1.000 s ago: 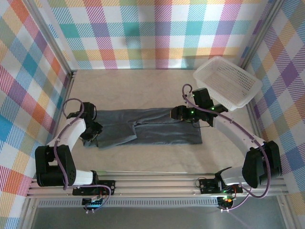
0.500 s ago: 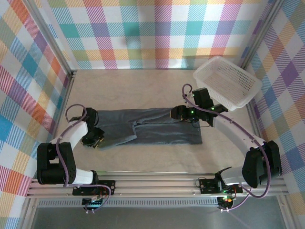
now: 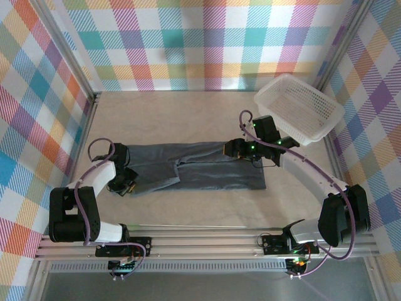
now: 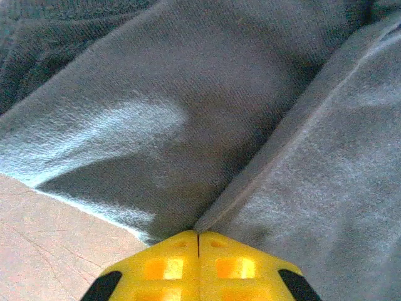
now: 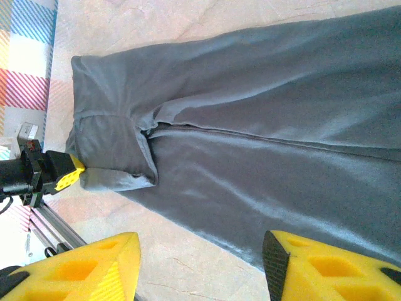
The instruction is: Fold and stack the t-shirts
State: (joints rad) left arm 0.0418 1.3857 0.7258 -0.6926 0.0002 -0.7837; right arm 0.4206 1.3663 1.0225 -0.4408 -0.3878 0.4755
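One thin fold of the trousers (image 4: 207, 113) sits at the tips of the shut left claw (image 4: 198, 237) and may slip if pulled; the right claw (image 5: 200, 251) is open, empty.

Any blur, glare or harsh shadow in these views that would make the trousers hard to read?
Top external view: even light, sharp, no glare on the trousers. Left wrist view: very close, the weave looks soft, with a pale sheen patch beside a dark shadow under a raised fold. Right wrist view: cloth fairly clear with mild sheen; the right arm's fingers in the foreground are blurred.
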